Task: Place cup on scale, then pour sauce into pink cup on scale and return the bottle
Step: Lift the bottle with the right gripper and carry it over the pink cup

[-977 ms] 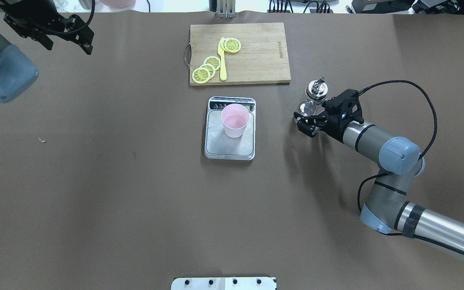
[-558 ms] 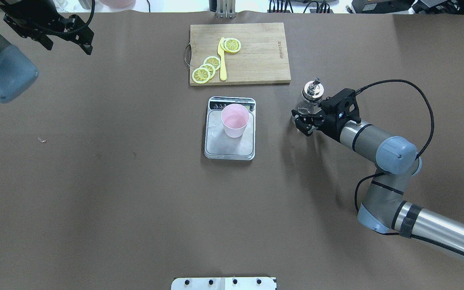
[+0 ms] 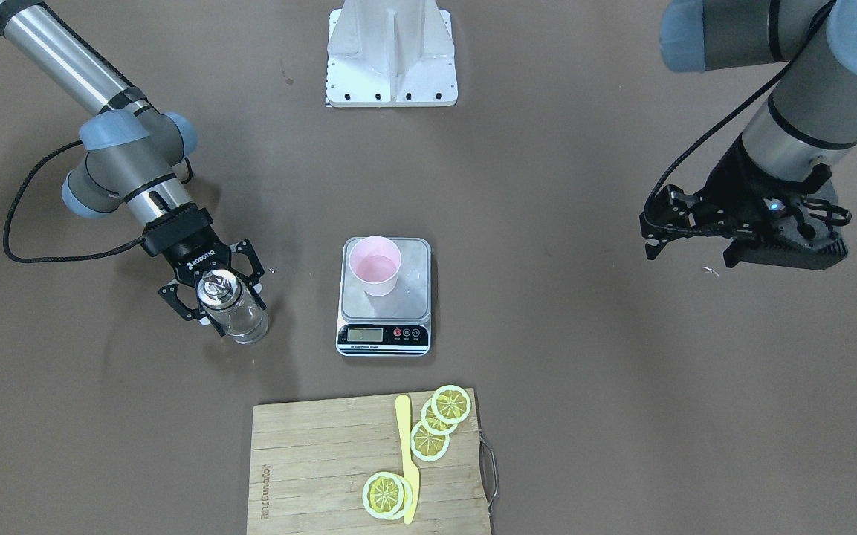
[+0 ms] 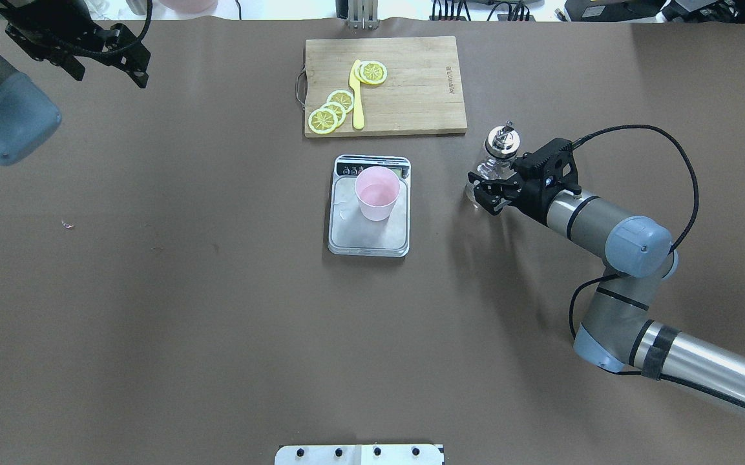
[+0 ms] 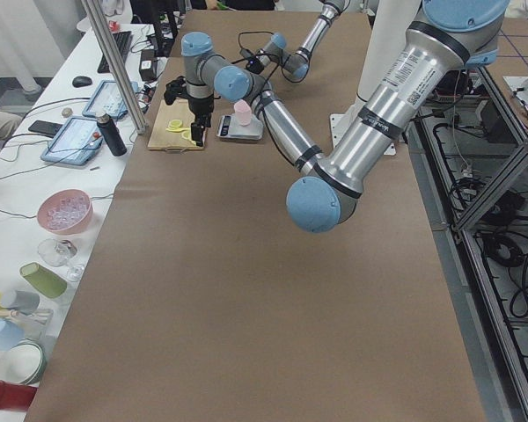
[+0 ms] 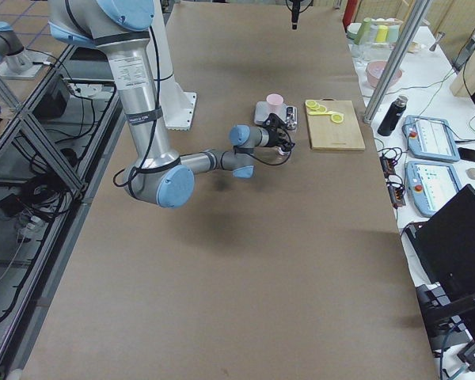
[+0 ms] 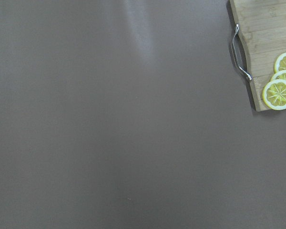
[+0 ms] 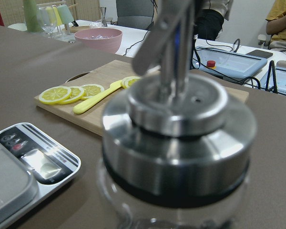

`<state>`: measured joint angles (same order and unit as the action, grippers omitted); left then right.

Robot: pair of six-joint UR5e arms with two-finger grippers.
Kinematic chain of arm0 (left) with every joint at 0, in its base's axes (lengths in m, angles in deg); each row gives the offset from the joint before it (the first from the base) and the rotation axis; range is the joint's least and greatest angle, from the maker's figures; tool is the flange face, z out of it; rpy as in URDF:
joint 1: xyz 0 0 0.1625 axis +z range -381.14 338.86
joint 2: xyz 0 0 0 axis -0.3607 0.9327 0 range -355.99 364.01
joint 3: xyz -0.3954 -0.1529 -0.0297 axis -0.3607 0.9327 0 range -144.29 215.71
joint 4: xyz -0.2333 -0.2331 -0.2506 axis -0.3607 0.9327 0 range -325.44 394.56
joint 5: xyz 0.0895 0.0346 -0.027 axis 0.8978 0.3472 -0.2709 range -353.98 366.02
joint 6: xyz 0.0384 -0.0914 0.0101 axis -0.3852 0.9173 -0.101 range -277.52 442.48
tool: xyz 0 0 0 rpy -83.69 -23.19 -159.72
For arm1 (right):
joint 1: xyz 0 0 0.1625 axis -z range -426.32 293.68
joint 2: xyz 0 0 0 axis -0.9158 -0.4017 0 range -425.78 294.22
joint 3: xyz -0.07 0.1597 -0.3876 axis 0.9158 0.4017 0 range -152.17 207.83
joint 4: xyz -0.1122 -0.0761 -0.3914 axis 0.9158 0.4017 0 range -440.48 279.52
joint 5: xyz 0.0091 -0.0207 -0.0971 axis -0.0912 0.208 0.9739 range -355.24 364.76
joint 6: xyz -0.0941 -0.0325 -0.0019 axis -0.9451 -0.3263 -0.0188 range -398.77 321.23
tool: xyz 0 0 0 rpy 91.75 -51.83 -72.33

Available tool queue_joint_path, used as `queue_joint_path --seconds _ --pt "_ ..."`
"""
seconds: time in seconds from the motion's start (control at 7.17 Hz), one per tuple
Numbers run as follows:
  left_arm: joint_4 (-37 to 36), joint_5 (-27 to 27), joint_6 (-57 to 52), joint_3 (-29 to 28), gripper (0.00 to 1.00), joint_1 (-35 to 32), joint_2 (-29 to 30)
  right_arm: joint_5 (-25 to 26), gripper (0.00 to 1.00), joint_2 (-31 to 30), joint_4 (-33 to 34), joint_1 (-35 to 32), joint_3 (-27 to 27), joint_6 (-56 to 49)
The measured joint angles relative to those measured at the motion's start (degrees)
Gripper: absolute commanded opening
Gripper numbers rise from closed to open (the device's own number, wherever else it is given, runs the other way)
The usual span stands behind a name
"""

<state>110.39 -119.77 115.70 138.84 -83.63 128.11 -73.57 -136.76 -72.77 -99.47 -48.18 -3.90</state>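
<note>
The pale pink cup stands upright on the silver scale, in the middle of its platform; it also shows in the front view. To the scale's right, the clear glass bottle with a shiny metal pourer stands upright between the fingers of my right gripper, which is shut on its body. In the right wrist view the bottle's cap fills the frame. My left gripper is open and empty, high over the far left corner.
A wooden cutting board with lemon slices and a yellow knife lies just beyond the scale. A white mount plate sits at the near edge.
My right gripper has shifted a little left and towards the board with the bottle. The left arm, cup and scale have not moved.
</note>
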Motion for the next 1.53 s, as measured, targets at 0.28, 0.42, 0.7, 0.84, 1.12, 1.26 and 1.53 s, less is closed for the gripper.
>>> queue_joint_path --seconds 0.28,0.42,0.7,0.84,1.12,1.26,1.53 --pt "-0.06 0.02 0.00 0.05 0.98 -0.06 -0.03 -0.89 0.18 -0.60 1.83 -0.82 -3.45 -0.02" --pt "-0.07 0.02 0.00 0.06 0.98 -0.07 -0.06 -1.71 0.18 -1.66 5.19 -1.40 -6.99 -0.23" --pt "-0.01 -0.05 -0.29 0.15 0.98 -0.41 -0.27 -3.39 0.17 -4.46 18.43 -2.73 -17.42 -2.35" --pt "-0.01 -0.13 -1.56 0.32 0.98 -1.13 -0.85 -3.53 0.17 -5.10 26.73 -3.05 -22.36 -5.34" --pt "0.00 -1.69 -7.65 0.55 0.98 -3.83 -3.50 -3.31 0.17 -4.94 42.50 -2.97 -29.42 -9.47" --pt "0.03 -3.12 -11.57 0.56 0.98 -5.50 -5.32 -2.83 0.17 -4.74 47.99 -2.80 -31.43 -12.19" --pt "0.21 -4.58 -19.97 0.40 0.98 -8.42 -9.82 1.68 0.17 -4.17 55.29 -0.92 -32.90 -17.08"
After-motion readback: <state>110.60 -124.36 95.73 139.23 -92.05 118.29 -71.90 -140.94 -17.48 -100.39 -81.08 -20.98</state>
